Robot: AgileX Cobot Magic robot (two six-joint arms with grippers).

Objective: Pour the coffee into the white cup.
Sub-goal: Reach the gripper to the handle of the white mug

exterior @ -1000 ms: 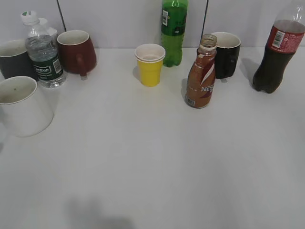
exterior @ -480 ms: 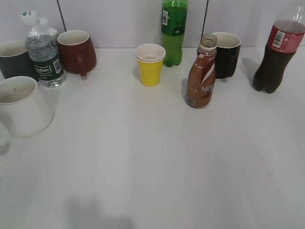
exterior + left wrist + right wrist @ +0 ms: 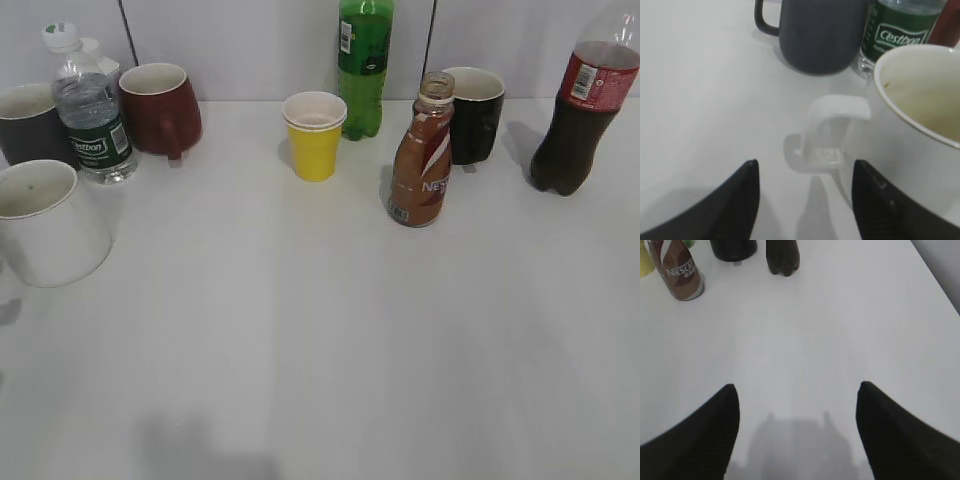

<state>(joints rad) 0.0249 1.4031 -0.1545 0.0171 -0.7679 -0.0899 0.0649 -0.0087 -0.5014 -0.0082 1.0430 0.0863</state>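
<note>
The white cup [image 3: 45, 225] stands at the left edge of the table, empty. The brown Nescafe coffee bottle [image 3: 418, 160] stands uncapped right of centre; it also shows in the right wrist view [image 3: 680, 270]. My left gripper [image 3: 805, 167] is open, low over the table, with the white cup's [image 3: 920, 100] handle [image 3: 832, 130] just ahead between the jaws, not touched. My right gripper [image 3: 796, 390] is open and empty over bare table, well short of the coffee bottle. Neither gripper shows in the exterior view.
A grey mug [image 3: 30, 125], a water bottle [image 3: 90, 110] and a dark red mug [image 3: 160, 108] stand behind the white cup. A yellow cup [image 3: 315, 135], green bottle [image 3: 365, 60], black mug [image 3: 475, 115] and cola bottle [image 3: 585, 110] line the back.
A faint shadow has appeared on the table at the left edge below the white cup. The cups and bottles have not moved.
</note>
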